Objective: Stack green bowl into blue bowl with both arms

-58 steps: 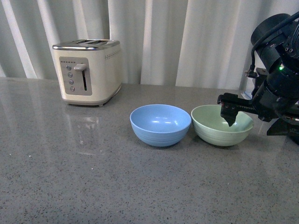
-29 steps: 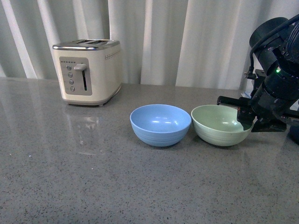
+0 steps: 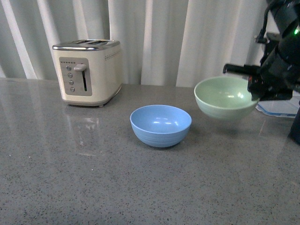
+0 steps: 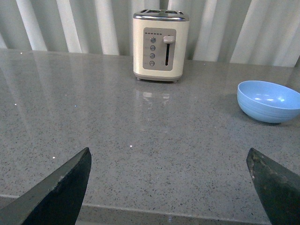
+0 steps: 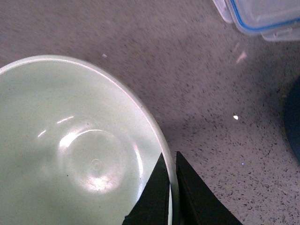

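Now your right gripper (image 3: 255, 91) pinches the green bowl (image 3: 224, 97) by its rim, holding it clear of the counter (image 3: 93, 178), just right of the blue bowl (image 3: 161, 125). Your left gripper (image 4: 168, 151) has its fingers spread wide apart.

1. Right arm (image 3: 282, 51): held high at the right edge of the front view, wrist pointing inward.
2. Right gripper (image 3: 253, 88): jaws pinched on the rim of the green bowl (image 3: 225, 97), 1 finger inside, 1 outside, bowl held aloft.
3. Left gripper (image 4: 168, 151): 2 fingers spread wide apart, holding nothing.
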{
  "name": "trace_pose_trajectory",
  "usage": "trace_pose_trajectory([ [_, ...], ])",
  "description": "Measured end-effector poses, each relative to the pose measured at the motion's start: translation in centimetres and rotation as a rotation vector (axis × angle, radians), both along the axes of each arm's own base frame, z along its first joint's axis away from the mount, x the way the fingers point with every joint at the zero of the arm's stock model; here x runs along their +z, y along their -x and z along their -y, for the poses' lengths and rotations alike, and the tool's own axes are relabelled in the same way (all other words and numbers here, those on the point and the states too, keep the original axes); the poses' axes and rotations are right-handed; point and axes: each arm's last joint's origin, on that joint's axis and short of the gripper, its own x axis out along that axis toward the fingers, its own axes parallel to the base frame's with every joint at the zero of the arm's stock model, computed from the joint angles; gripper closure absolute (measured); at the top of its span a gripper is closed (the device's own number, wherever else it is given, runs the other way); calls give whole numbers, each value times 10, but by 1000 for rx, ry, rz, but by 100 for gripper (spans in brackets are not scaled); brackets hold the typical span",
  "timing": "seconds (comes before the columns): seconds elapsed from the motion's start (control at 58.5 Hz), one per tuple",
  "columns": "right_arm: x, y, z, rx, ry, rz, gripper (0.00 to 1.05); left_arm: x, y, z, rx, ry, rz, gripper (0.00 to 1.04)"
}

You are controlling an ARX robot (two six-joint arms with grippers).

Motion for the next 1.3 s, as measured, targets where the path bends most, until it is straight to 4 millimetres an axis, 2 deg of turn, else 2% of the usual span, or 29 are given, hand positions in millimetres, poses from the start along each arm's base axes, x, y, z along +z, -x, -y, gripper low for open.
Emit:
trace_pose_trajectory([
  [0.103, 24, 9, -17, 64, -37, 81, 104, 0, 0, 0, 0, 0, 0, 7],
  [0.171, 41, 16, -42, 139, -73, 139, 104, 0, 0, 0, 0, 0, 0, 7],
  [0.291, 47, 19, -80, 227, -90, 165, 104, 0, 0, 0, 0, 0, 0, 7],
  [0.444, 31, 13, -102, 254, -75, 129, 104, 0, 0, 0, 0, 0, 0, 7],
  [0.684, -7, 2, -107, 232, -26, 46, 104, 0, 0, 0, 0, 0, 0, 7],
  [0.889, -25, 1, -110, 231, 0, 12, 104, 0, 0, 0, 0, 0, 0, 7],
  [0.94, -27, 2, -110, 235, 2, 11, 97, 0, 0, 0, 0, 0, 0, 7],
  [1.128, -27, 8, -106, 258, -33, 39, 61, 0, 0, 0, 0, 0, 0, 7],
  [1.197, -19, 16, -101, 272, -68, 97, 51, 0, 0, 0, 0, 0, 0, 7],
  [1.231, -7, 28, -96, 285, -95, 195, 42, 0, 0, 0, 0, 0, 0, 7],
  [1.299, 14, 49, -88, 343, -158, 366, 31, 0, 0, 0, 0, 0, 0, 7],
])
